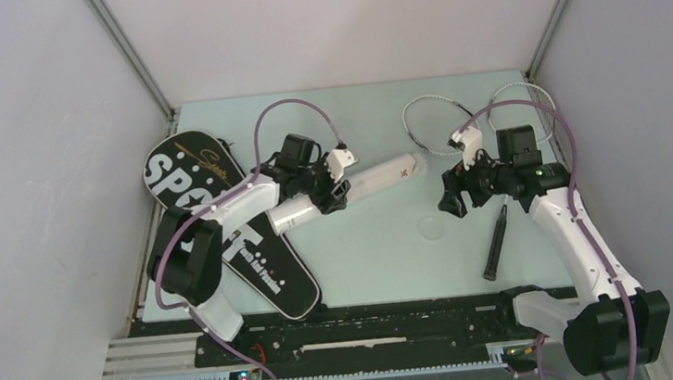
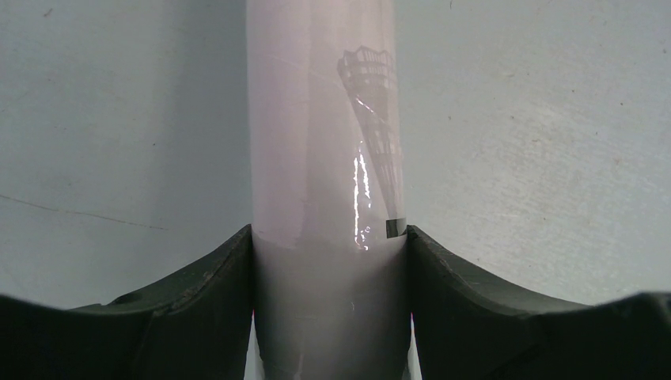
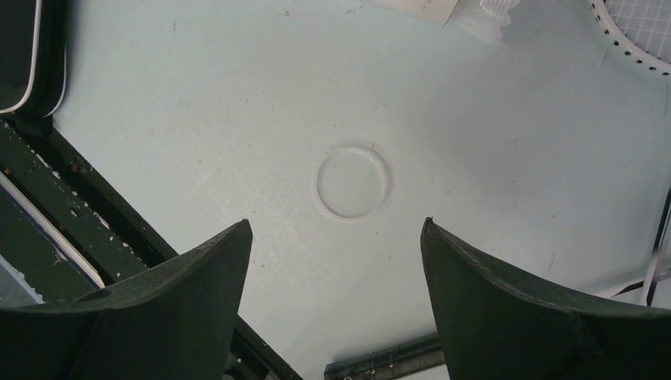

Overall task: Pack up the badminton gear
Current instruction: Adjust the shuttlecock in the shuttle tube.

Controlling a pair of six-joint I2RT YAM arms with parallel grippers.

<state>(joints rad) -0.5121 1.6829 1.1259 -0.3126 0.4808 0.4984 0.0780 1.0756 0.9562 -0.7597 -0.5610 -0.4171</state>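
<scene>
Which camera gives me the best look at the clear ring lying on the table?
Right wrist: the ring is sharp and centred, just beyond the open right claw. The top view shows it only as a faint small circle. The left wrist misses it; the tube fills that view.

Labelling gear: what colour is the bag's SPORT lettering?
White on the black bag, clearest in the top view.

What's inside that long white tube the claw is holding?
White feathers poke out of the far end of the tube, likely a shuttlecock. Its wall is not see-through, so anything deeper inside is hidden.
</scene>
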